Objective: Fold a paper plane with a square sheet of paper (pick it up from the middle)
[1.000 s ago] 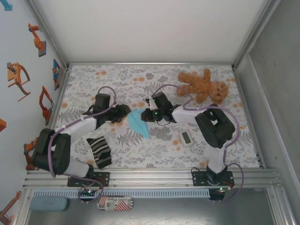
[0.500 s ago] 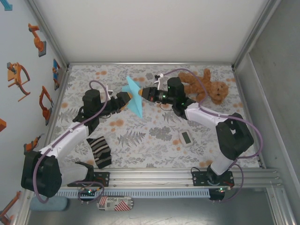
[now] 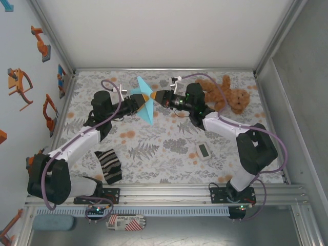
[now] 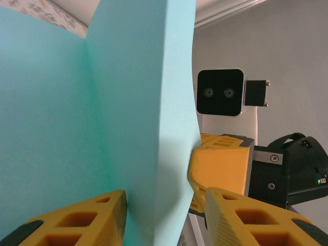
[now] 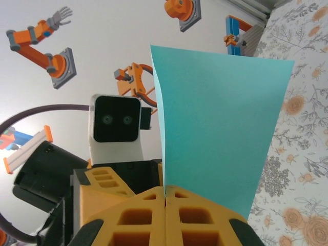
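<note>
The light-blue paper (image 3: 145, 103) is folded into a pointed shape with a centre crease and hangs in the air over the back middle of the table. My right gripper (image 3: 152, 96) comes in from the right and is shut on the paper's edge (image 5: 220, 128), with its yellow fingertips (image 5: 165, 192) pressed together. My left gripper (image 3: 136, 104) faces it from the left. Its jaws stand apart around the folded paper (image 4: 102, 128): the left finger (image 4: 77, 218) lies against the sheet, and a thin gap shows at the right finger (image 4: 246, 215).
A brown teddy bear (image 3: 223, 93) lies at the back right, close behind the right arm. A black-and-cream striped cloth (image 3: 108, 165) lies front left, and a small white gadget (image 3: 203, 151) front right. Metal frame rails border the flowered table (image 3: 169, 164).
Both arms have lifted the paper off the table and carried it toward the back. Over the last half second the left gripper's jaws have widened slightly around it.
</note>
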Tool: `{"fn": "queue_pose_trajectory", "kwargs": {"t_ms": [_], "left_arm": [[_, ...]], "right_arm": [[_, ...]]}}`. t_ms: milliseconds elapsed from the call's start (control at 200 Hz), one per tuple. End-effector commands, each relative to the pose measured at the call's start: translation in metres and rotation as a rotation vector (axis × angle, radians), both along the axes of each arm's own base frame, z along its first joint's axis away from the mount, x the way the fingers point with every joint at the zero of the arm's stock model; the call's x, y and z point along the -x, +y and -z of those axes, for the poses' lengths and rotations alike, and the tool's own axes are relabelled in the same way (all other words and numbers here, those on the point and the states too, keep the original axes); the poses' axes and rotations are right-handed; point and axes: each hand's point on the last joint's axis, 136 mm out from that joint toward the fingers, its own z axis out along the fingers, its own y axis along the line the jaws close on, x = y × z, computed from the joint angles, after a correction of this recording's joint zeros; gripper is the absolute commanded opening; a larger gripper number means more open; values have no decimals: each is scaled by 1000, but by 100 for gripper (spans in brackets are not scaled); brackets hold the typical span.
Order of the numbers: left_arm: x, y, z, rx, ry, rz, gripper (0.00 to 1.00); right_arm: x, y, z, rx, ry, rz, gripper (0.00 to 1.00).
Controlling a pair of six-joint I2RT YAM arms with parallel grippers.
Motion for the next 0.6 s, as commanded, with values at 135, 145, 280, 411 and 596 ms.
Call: {"fn": "queue_pose_trajectory", "kwargs": {"t_ms": [135, 145, 280, 411, 596], "left_arm": [[7, -9, -25, 71, -100, 81, 36], [6, -8, -25, 71, -97, 80, 36], [3, -9, -23, 79, -90, 77, 31], [0, -8, -19, 74, -76, 69, 25], [-3, -6, -17, 75, -58, 61, 15]], "right_arm": [[-3, -9, -31, -71, -40, 8, 0], [-3, -8, -31, -71, -40, 8, 0], [-4, -11, -28, -71, -31, 14, 0], [-4, -13, -28, -72, -31, 17, 0], [-4, -13, -29, -75, -27, 14, 0]]}}
